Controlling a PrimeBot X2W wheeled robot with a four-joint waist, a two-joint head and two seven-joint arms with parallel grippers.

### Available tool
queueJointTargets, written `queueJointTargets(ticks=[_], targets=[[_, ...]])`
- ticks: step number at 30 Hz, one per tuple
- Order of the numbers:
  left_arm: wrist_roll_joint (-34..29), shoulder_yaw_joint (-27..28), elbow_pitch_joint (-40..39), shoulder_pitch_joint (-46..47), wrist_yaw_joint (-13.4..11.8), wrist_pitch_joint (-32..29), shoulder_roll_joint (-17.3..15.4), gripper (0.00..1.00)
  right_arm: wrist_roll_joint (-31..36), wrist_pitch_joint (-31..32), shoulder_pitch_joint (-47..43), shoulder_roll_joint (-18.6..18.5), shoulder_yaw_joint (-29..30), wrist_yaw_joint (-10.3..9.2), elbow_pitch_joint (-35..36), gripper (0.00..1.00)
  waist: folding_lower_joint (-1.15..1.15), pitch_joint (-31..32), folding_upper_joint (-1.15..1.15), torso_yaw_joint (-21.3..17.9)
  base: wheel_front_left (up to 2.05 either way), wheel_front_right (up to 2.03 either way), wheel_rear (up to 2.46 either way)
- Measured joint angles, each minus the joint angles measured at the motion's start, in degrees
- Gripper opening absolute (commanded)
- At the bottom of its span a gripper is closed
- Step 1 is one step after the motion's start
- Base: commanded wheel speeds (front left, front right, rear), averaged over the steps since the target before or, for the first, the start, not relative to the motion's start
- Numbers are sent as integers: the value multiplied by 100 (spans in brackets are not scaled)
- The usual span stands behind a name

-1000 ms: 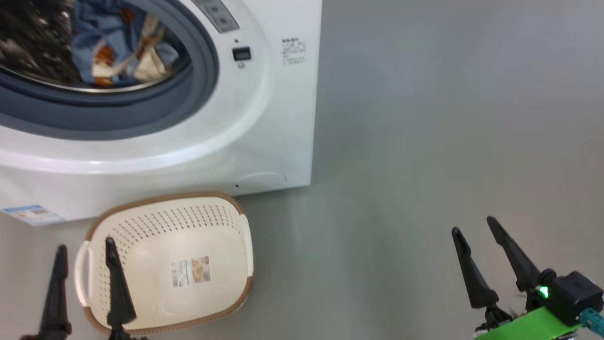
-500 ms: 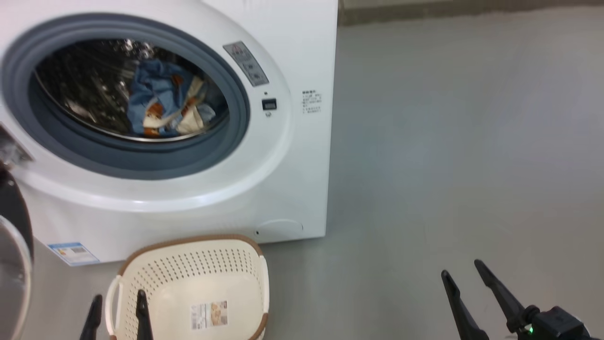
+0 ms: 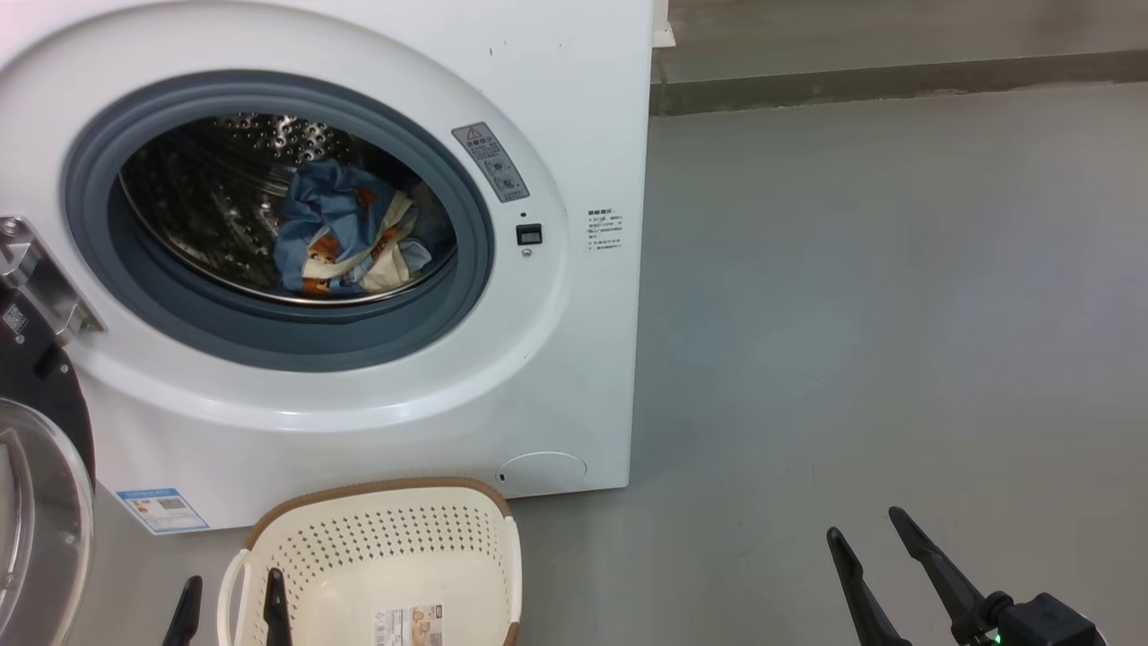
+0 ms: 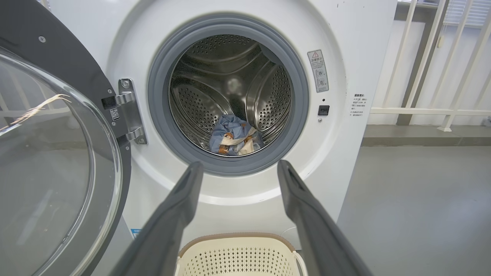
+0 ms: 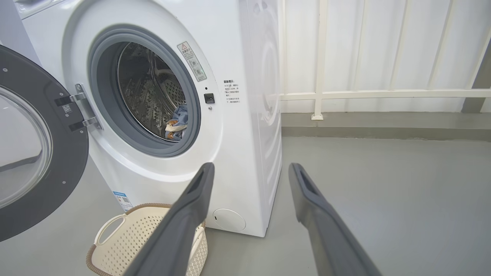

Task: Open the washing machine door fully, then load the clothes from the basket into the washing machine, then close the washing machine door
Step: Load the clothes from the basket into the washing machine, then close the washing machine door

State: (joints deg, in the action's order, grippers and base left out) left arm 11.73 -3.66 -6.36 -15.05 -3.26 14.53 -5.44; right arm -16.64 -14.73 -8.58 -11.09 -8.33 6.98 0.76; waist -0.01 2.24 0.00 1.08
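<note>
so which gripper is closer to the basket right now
The left gripper: in the head view its open fingers stand at the left rim of the basket. The right gripper, also open, is off over the floor to the right.

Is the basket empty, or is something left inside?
Empty, as far as it shows: the basket has a bare bottom, and the clothes lie inside the washing machine.
</note>
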Motion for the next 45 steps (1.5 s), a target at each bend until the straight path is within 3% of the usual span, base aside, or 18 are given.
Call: queueJointTargets(ticks=[32,45], targets=[[-7,58,130,-1,101,0,16,100,1,0,-96,26,94,0,-43,100,1,85,0,-58,-1,0,0],[-56,52,211,1,109,0,30,100,1,0,-96,23,135,0,-43,100,1,62,0,-48,-109,93,17]])
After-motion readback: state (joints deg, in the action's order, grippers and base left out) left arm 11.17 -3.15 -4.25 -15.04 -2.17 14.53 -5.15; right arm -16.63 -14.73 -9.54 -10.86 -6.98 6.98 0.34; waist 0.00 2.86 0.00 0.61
